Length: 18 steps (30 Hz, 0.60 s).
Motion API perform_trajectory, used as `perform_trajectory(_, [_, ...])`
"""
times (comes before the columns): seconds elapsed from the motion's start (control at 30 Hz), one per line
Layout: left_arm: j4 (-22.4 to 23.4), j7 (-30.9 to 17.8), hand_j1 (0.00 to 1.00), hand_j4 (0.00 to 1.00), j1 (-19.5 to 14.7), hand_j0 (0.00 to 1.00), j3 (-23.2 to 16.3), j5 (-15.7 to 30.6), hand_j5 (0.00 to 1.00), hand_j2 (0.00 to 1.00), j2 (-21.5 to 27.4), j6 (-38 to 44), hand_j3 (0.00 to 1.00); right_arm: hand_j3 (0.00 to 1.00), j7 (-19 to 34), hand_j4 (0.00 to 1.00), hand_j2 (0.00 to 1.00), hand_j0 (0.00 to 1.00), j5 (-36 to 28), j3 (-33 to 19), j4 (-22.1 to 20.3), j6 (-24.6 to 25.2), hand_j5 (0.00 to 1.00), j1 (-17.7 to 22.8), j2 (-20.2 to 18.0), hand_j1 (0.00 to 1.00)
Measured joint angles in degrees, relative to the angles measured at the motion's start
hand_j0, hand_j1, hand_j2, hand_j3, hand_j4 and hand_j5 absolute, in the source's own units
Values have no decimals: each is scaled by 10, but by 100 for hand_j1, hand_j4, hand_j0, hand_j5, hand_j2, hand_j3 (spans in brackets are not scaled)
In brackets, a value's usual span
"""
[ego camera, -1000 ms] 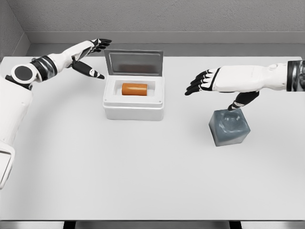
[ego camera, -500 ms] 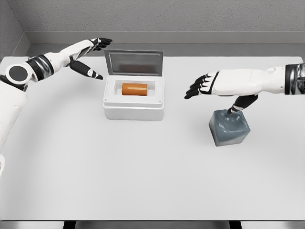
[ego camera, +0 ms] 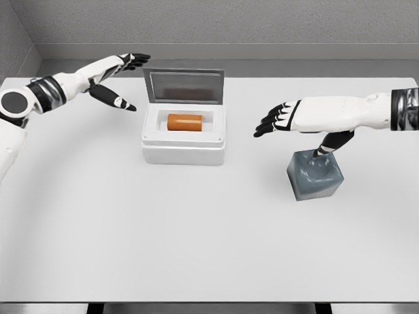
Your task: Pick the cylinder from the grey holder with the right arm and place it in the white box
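Nearest, the grey holder [ego camera: 315, 173] stands empty on the bench [ego camera: 196, 242]. Above it the right robot hand [ego camera: 278, 118] hangs open, holding nothing. Beyond, the orange cylinder [ego camera: 184, 122] lies inside the white box [ego camera: 184, 154]; placement appears complete. Left robot hand [ego camera: 121, 75] open beside the lid.

Left robot hand [ego camera: 116, 77] raised just left of the white box [ego camera: 184, 147], fingers spread, thumb angled down, holding nothing. Right robot hand [ego camera: 283, 118] hovering right of that box, palm down, fingers loosely extended, thumb pointing downward.
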Motion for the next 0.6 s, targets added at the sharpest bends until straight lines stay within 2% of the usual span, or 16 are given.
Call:
perform_trajectory(0.2, [-36,0,100,100,5,100,-27,26,100,100,17,3,100,100,0,100,100,100,0,0,0,0,100,0,-1,100])
perform_trajectory(0.6, [-107,0,100,100,34,100,-33,59,100,100,64,4,100,100,0,100,100,100,0,0,1,0,100,0,0,100])
